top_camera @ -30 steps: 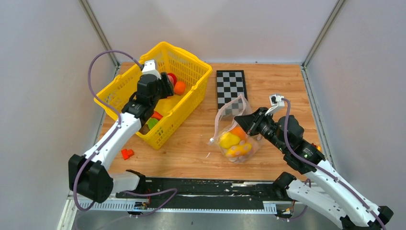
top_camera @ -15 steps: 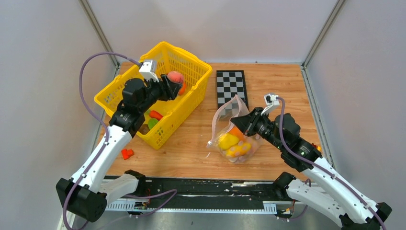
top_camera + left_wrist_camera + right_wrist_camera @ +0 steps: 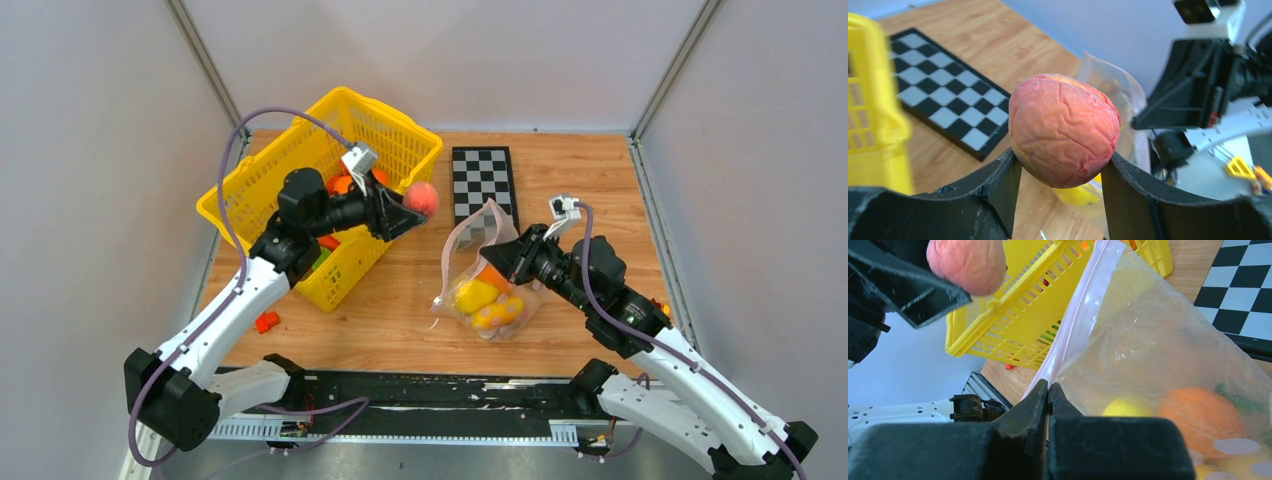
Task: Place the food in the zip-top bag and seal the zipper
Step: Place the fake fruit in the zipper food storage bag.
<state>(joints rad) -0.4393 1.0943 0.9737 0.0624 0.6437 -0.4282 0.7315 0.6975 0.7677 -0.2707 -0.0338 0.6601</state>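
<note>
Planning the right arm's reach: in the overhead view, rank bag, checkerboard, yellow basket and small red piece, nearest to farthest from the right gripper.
1. bag: held by right gripper
2. checkerboard: just beyond
3. yellow basket: left
4. small red piece: near left

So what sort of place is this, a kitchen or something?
Most likely a robotics lab test cell, not a kitchen. A left arm and a right arm are bolted to a wooden table walled in by plain grey panels. A checkerboard lies beside a yellow basket of toy food.
</note>
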